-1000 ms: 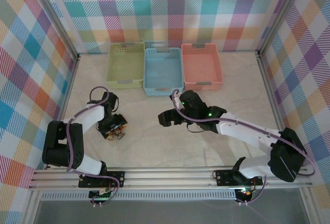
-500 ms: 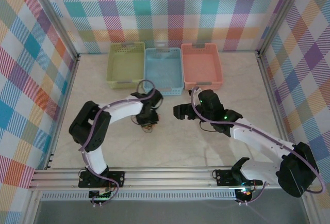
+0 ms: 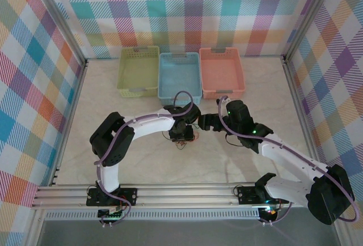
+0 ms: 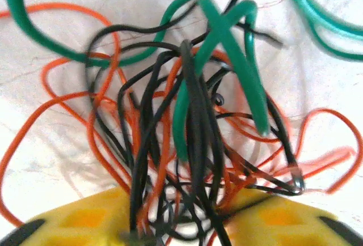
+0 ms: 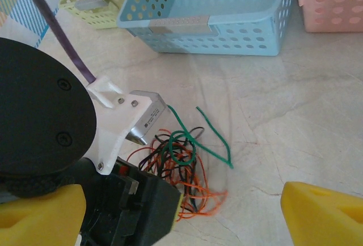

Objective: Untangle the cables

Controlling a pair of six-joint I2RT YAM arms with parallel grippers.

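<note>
A: Layout from the top view?
B: Table (image 3: pixel 102 110), with a green basket (image 3: pixel 139 71), a blue basket (image 3: pixel 180 76) and a pink basket (image 3: pixel 221 72) in a row at the back. The left arm (image 3: pixel 147 124) and right arm (image 3: pixel 283 155) meet mid-table in front of the blue one. The left gripper (image 3: pixel 182 134) is over the cables (image 3: pixel 186 140), and the right gripper (image 3: pixel 207 122) is just beside it.
A: Cable detail?
B: The top view gives only a small dark-and-orange clump. The right wrist view shows it lying on the table near the blue basket's front wall: orange and black loops, with a green strand poking out toward the basket. The left wrist close-up shows orange, black and green strands crossed over each other.
A: Right fingers?
B: Fingers (image 5: pixel 323 215) are wide apart and hold nothing.
A: Left?
B: Its fingers (image 4: pixel 74 220) are part-way apart, with strands running down into the gap. Can't tell whether they're pinched or loose.
</note>
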